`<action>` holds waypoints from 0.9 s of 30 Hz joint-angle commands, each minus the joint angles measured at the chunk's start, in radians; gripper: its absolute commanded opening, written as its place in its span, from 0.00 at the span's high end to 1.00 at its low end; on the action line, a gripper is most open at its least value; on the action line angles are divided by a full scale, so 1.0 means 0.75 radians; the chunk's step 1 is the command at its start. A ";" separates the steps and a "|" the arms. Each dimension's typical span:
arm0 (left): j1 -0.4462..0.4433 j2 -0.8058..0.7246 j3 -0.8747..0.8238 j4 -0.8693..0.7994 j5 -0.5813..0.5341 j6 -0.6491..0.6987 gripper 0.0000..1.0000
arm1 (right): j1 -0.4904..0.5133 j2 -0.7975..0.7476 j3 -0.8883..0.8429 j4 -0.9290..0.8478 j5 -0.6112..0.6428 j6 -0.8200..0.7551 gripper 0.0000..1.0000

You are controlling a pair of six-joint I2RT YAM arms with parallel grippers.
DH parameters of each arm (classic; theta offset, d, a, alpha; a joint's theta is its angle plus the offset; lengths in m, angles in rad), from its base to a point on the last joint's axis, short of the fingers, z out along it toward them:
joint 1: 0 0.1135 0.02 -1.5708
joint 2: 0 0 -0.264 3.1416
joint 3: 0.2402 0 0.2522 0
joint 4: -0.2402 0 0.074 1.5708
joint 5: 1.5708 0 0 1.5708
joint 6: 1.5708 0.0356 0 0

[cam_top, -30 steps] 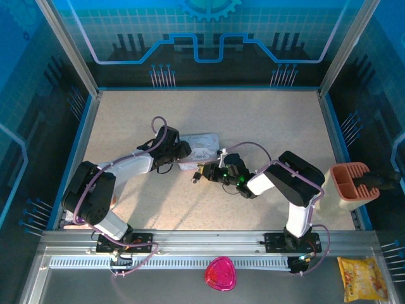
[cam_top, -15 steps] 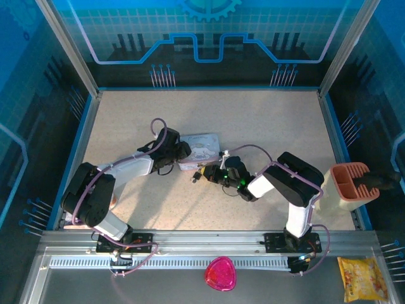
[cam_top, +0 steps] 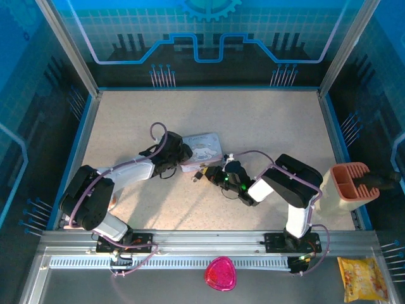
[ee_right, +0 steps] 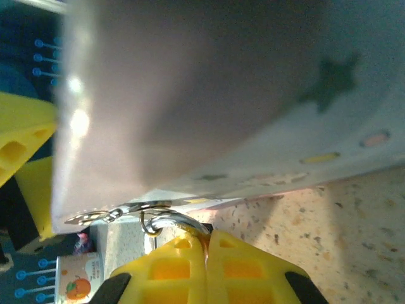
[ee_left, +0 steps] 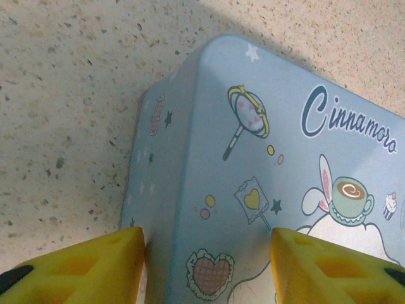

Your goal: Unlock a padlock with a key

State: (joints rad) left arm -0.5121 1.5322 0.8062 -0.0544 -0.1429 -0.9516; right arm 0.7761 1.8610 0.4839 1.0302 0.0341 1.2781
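Where the two arms meet, near the middle of the bench (cam_top: 266, 120), there is one tin (cam_top: 204, 144), pale blue with cartoon print, and both hands are at it. The left hand (cam_top: 180, 154) is at the tin's left end. In its wrist view, its two yellow fingers (ee_left: 82, 269) stand about half apart with a corner of the tin (ee_left: 266, 158) between them. One finger is against the side wall and the other on the printed lid, so it is holding the tin.

The right hand (cam_top: 207, 172) is at the tin's near edge. Up close, its two fingers are pressed flat together with no gap (ee_right: 205, 244). Right at their tips sits a silvery loop (ee_right: 166, 220) linked to more metal rings and pieces, tucked under the tin's lower edge. I cannot tell whether the fingers pinch it or only touch it, nor whether it is the padlock's shackle or a ring on the key.

From above, I count one small dark padlock (cam_top: 197, 176) on the bench, just off the tin's near edge and right at the tips of the right hand. It is too small there to make out its shackle.

Well apart from all this are three single things: one pink piece (cam_top: 220, 273) on the front rail, one yellow packet (cam_top: 361, 278) at the near right corner, and one peach holder (cam_top: 350, 183) with two slots at the right edge.
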 commanded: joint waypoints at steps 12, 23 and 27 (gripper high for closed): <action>-0.074 0.044 -0.025 -0.181 -0.013 -0.116 0.46 | 0.006 -0.074 -0.072 0.112 0.255 0.241 1.00; -0.076 0.058 -0.003 -0.186 -0.022 -0.114 0.45 | -0.015 -0.123 -0.082 0.052 0.270 0.281 1.00; -0.076 0.065 0.003 -0.188 -0.032 -0.107 0.45 | -0.031 -0.147 -0.096 0.042 0.269 0.269 1.00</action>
State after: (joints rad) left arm -0.5568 1.5383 0.8165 -0.0700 -0.1616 -1.0420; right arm 0.7696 1.7905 0.4194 1.0351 0.1890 1.4696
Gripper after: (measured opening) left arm 0.548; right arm 0.064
